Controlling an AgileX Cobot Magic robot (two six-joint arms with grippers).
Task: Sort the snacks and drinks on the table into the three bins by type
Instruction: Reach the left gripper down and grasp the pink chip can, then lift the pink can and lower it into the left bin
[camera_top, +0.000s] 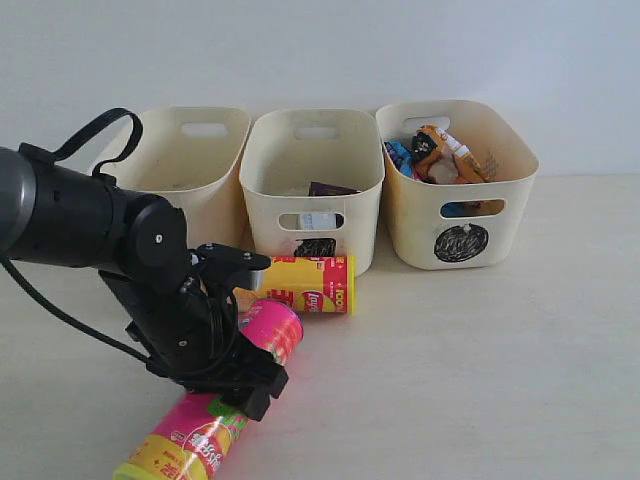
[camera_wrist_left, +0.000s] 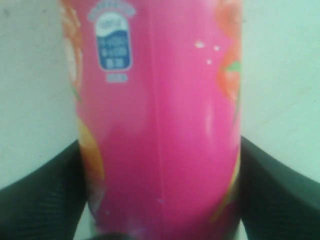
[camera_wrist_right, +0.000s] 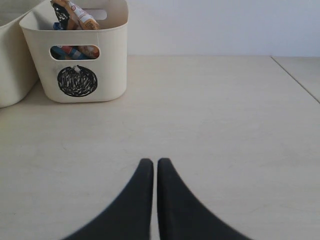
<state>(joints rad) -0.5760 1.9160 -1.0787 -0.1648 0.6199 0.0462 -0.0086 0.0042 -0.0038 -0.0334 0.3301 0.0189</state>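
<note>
Now the left gripper (camera_top: 245, 325) straddles the pink chip tube (camera_top: 205, 430), lying on its side on the counter (camera_top: 480, 380); wide jaws flank it across its long axis, though a firm grip I cannot tell. The right gripper (camera_wrist_right: 151, 170), closed and empty, hangs well apart.

The pink chip tube (camera_top: 205, 425) is magenta with a small blue-and-white badge, and its near end is yellow-green with red print. Behind it, the yellow chip tube (camera_top: 305, 285) has a red end. Further behind stand three cream bins: the circle bin (camera_top: 410, 225) bears a black scribble and holds a blue bag (camera_top: 398, 152) and an orange-brown bag (camera_top: 440, 145). The tabletop (camera_top: 480, 380) is pale beige. Both the left hand (camera_wrist_left: 160, 145) and the right hand (camera_wrist_right: 152, 162) are black.
</note>
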